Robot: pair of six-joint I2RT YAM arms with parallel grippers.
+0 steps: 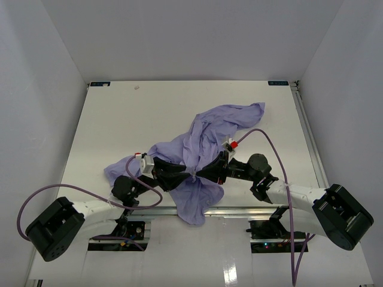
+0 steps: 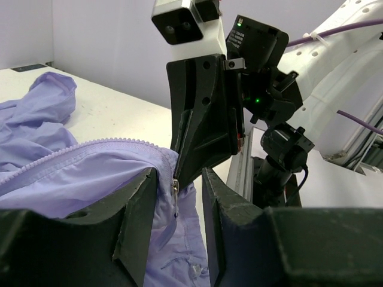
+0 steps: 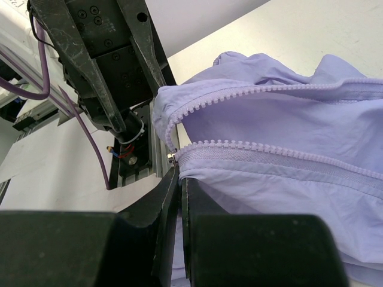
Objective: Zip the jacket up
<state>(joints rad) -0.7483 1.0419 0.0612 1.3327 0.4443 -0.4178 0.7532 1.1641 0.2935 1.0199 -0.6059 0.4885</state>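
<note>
The lavender jacket (image 1: pixel 209 128) lies crumpled on the white table, one part hanging over the front edge. Both grippers meet at its zipper. My left gripper (image 1: pixel 187 175) is open, and the small metal zipper pull (image 2: pixel 175 194) hangs loose between its two fingers without touching either. My right gripper (image 3: pixel 178 174) is shut on the jacket's hem fabric just under the zipper slider (image 3: pixel 173 157). From the slider, two rows of zipper teeth (image 3: pixel 251 149) run apart toward the right in the right wrist view.
An aluminium rail (image 1: pixel 239 210) runs along the table's front edge under the hanging cloth. Purple cables (image 1: pixel 90 192) loop beside both arms. White walls close in the table (image 1: pixel 149 107) at the left, right and back.
</note>
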